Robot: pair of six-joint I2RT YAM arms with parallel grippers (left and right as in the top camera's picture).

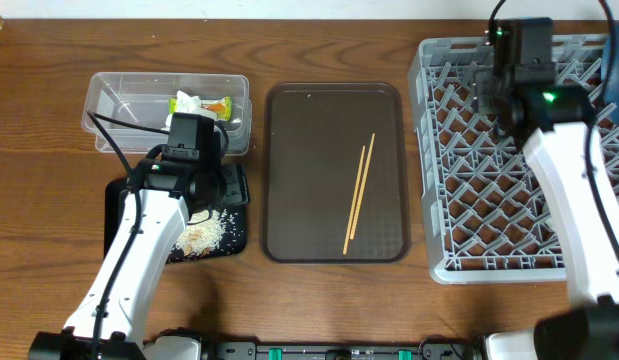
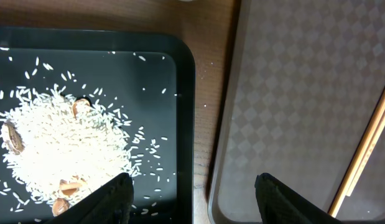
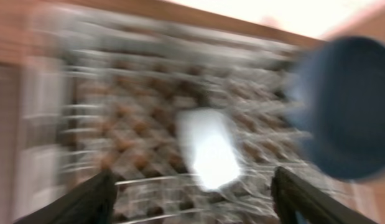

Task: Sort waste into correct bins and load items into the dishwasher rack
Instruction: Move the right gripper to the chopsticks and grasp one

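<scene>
left gripper [image 2: 193, 182] hangs open over the black tray [image 2: 187, 118], right edge; right gripper [image 3: 193, 186] open too, blurry, above the rack [image 1: 489, 200] by the right edge.

The overhead view is evenly bright and sharp, with only soft shadows on the table [image 1: 39, 200]. The left wrist view is crisp; the rice scraps [image 2: 61, 143] show pale against the black tray [image 2: 156, 78]. The right wrist view is heavily motion-blurred: the rack [image 3: 117, 118] smears, a white shape [image 3: 208, 149] at centre glares, and the plate [image 3: 347, 112] at 3 o'clock is soft-edged.
</scene>
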